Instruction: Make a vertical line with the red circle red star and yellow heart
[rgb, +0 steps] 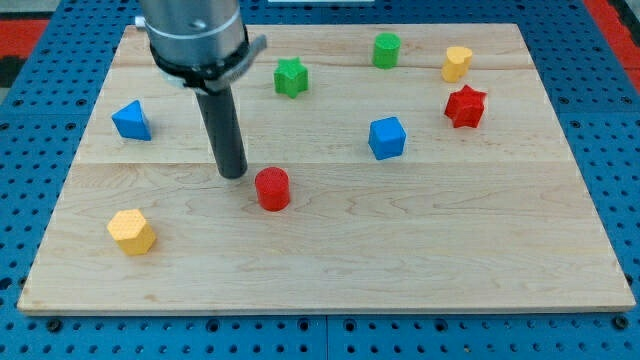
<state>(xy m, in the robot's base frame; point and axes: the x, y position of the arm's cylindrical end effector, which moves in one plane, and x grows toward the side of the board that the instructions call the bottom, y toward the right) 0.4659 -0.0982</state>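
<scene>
The red circle (272, 188) sits near the middle of the wooden board (330, 260). The red star (465, 106) lies toward the view's upper right. The yellow heart (457, 63) lies just above the red star, near the view's top right. My tip (233, 174) rests on the board just to the left of the red circle and slightly above it, with a small gap between them. The dark rod rises from the tip to the arm's grey body at the view's top left.
A green star (290, 77) and a green cylinder-like block (386, 49) lie near the view's top. A blue cube (387, 138) sits right of centre. A blue triangle-like block (131, 120) is at the left. A yellow hexagon-like block (132, 232) is at the lower left.
</scene>
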